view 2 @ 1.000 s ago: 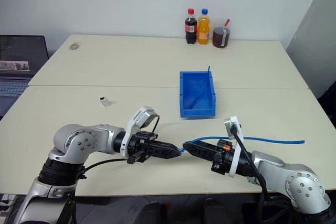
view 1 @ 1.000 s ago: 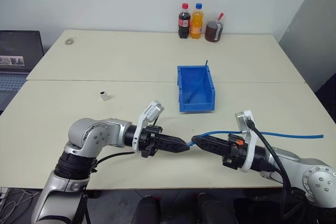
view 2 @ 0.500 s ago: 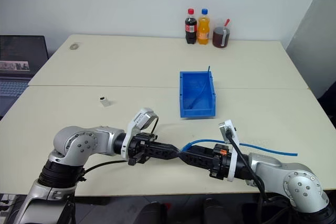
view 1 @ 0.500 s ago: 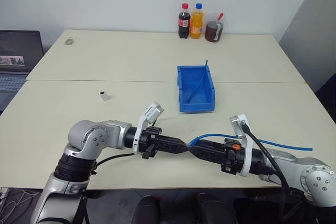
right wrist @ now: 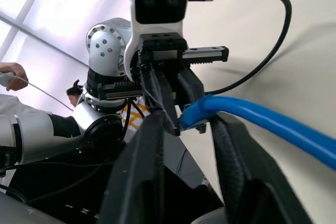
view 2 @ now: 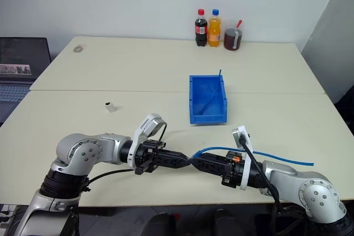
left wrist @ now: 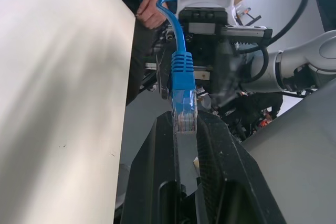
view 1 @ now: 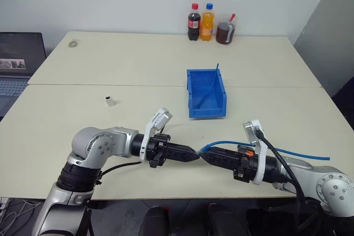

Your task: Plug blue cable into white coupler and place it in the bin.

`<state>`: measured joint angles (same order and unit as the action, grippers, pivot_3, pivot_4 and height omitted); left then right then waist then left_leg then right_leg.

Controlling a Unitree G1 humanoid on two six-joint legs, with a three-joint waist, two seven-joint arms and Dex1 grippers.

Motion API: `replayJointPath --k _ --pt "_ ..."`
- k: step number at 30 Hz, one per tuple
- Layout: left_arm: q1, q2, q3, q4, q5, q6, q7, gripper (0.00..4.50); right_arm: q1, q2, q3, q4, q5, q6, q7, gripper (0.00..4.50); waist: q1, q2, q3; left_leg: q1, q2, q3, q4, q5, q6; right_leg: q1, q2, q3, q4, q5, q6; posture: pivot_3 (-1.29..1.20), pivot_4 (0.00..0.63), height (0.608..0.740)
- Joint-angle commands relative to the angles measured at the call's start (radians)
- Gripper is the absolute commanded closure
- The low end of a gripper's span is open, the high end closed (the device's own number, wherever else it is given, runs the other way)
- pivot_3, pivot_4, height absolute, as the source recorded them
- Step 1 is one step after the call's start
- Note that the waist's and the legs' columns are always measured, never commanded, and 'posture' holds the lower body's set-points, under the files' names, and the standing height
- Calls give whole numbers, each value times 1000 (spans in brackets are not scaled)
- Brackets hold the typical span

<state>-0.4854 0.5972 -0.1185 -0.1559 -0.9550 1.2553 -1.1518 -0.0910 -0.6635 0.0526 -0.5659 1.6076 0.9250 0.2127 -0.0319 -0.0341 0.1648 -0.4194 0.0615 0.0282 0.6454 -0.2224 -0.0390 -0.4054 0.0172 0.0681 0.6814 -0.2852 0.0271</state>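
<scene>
Plug end of the blue cable (view 1: pixel 260 146), up in the air over the near edge of the worktop (view 1: pixel 138 59), right where both grippers meet tip to tip. Left gripper (view 1: pixel 194 153) pressed together, pinching the see-through tip of the plug. Right gripper (view 1: pixel 206 157) set around the cable just behind the plug; cannot tell if pinching it or only sitting loose around it. Looks like a swap from one gripper to the other, or a try at a better hold, to aim the plug well for pushing in.

White coupler (view 1: pixel 110 101) alone on the worktop, well apart on the left side, not plugged yet. Bin (view 1: pixel 206 113) farther back in the middle, with another thin blue cable (view 1: pixel 210 89) leaning inside.

From the head views: the whole worktop, but the plug too small to see well. From the left wrist view: the plug (left wrist: pixel 184 103) up close, its tip between the left gripper's fingers (left wrist: pixel 157 161), plus a person's hand (left wrist: pixel 152 11) beyond the worktop.
</scene>
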Motion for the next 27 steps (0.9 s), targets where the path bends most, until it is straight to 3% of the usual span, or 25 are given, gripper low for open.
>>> replayJointPath --k 1,14,20,27 --pt "-9 9 13 -21 -13 -7 -3 4301 -1 10 -22 -30 36 -20 -1 4219 0 0 0 0 0 0 0 0 0 0 0 0 0 0 0 0 150 740" --pt "1 9 16 -32 -23 -7 6 4301 -15 47 -27 -7 67 -31 -39 4219 0 0 0 0 0 0 0 0 0 0 0 0 0 0 0 0 150 740" --pt "7 9 20 -38 -31 -2 12 4301 -26 58 -34 10 105 -44 -62 2916 0 0 0 0 0 0 0 0 0 0 0 0 0 0 0 0 150 740" --pt "5 7 21 -35 -33 0 18 4301 -24 58 -27 9 106 -37 -56 2916 0 0 0 0 0 0 0 0 0 0 0 0 0 0 0 0 150 740"
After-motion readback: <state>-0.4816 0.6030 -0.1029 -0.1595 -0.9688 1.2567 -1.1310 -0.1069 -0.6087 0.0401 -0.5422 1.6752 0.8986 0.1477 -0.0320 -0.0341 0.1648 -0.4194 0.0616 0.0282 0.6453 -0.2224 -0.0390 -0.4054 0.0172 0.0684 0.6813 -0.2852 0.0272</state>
